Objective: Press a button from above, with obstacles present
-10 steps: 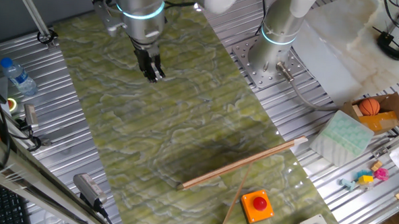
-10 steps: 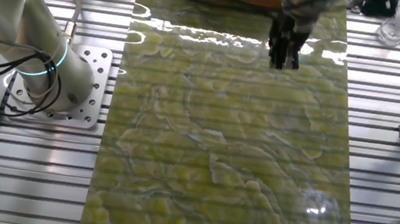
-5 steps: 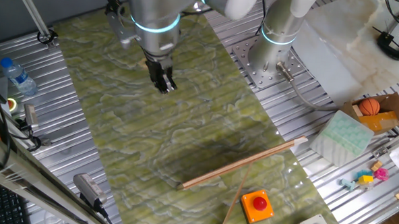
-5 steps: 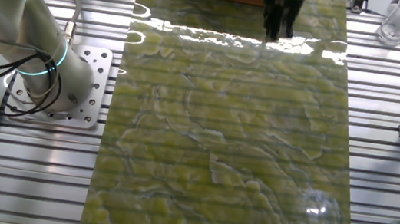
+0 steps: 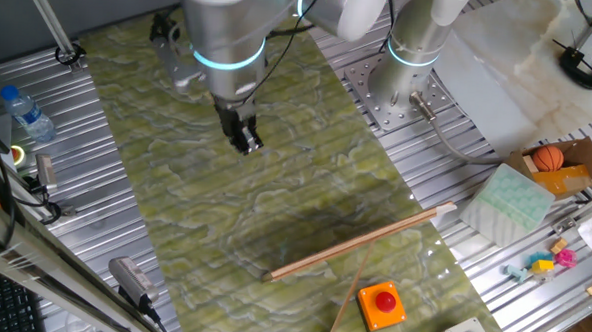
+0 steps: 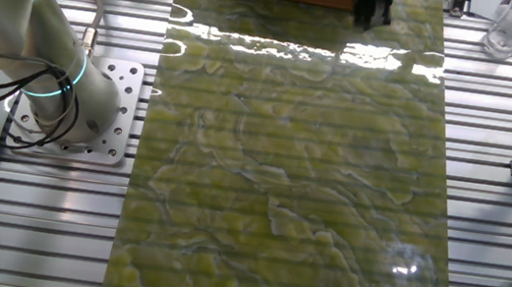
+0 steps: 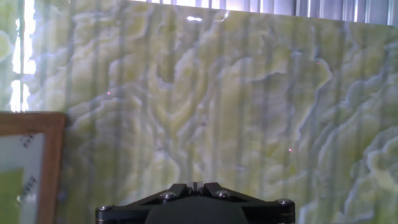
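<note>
We see the gripper (image 5: 243, 141) hanging above the green mat (image 5: 275, 195), well apart from the button (image 5: 382, 304) at the bench's near edge beside two sticks (image 5: 358, 244); its jaws are closed.

Silver-grey cylindrical robot arm (image 5: 222, 23) bearing glowing cyan ring lights; black two-finger gripper (image 5: 244, 139); black cables alongside; perforated metal base plate (image 5: 394, 95); silver screws on black hand housing (image 7: 196, 208).
</note>
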Robot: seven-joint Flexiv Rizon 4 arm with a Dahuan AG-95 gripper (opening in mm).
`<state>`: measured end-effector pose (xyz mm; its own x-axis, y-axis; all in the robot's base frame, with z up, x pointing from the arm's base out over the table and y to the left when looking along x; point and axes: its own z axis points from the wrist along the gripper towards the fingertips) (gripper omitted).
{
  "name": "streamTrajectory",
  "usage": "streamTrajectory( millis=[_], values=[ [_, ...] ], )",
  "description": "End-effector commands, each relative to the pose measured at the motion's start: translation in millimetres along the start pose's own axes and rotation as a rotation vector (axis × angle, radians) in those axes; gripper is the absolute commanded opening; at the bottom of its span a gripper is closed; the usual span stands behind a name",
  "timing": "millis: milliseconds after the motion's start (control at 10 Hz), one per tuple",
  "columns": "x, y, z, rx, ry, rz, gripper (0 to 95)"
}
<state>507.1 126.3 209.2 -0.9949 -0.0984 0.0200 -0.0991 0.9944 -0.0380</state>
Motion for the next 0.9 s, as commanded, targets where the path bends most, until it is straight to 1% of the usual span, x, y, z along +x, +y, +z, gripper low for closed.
streamTrajectory(
  millis=[100,500,700,800,900],
  values=[
    [-3.1,5.4,-4.3,0.021,0.012,-0.017,0.0],
    [-4.7,8.2,-5.6,0.025,0.026,-0.001,0.0],
    [-4.6,8.3,-5.9,0.022,0.024,-0.001,0.0],
    [-4.6,8.3,-5.9,0.022,0.022,-0.022,0.0],
    [-4.6,8.3,-5.9,0.025,0.008,-0.006,0.0]
  ],
)
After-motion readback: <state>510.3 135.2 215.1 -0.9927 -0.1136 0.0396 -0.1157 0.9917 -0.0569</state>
